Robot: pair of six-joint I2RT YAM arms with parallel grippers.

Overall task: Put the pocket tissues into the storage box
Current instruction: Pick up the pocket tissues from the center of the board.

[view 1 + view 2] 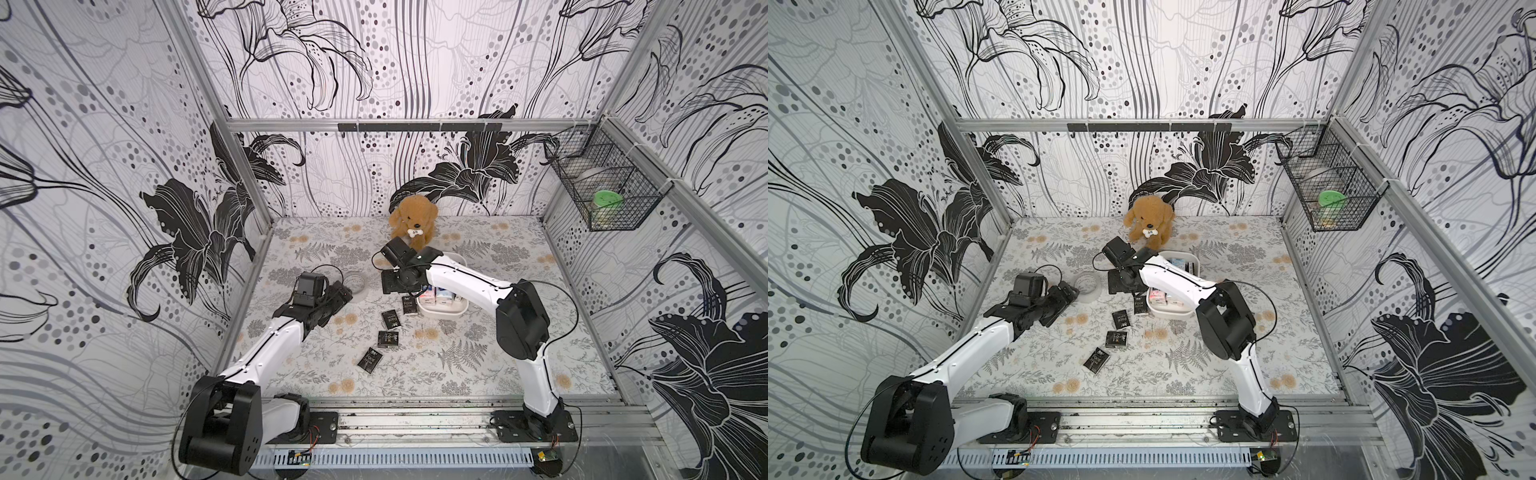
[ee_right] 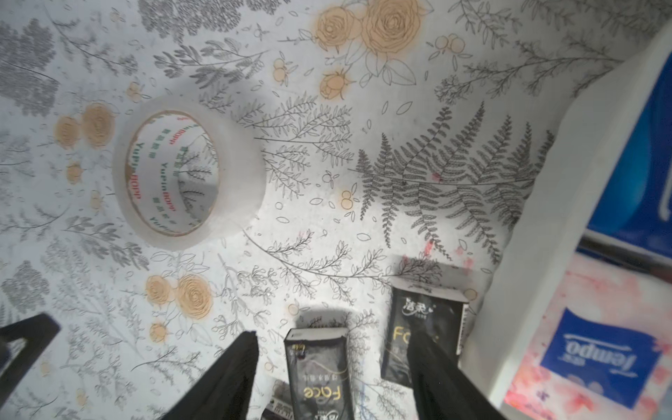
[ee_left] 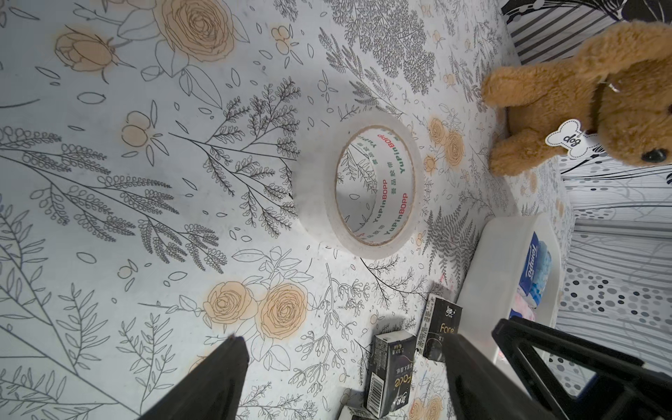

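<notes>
On the floral tabletop (image 1: 478,365), left gripper (image 3: 343,336) and right gripper (image 2: 331,336) are held open, empty; the black packet (image 2: 320,374) nearest the latter should be straddled squarely across its narrow sides.

Bright, even light from above, soft shadows beside the tape roll (image 2: 238,174). Right wrist view's kinda smeary, storage box (image 2: 545,236) blurred up close. Top views bend at the edges.

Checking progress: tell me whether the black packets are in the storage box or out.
Out. Four black packets lie on the table beside the storage box; only blue and pink packets show inside.
</notes>
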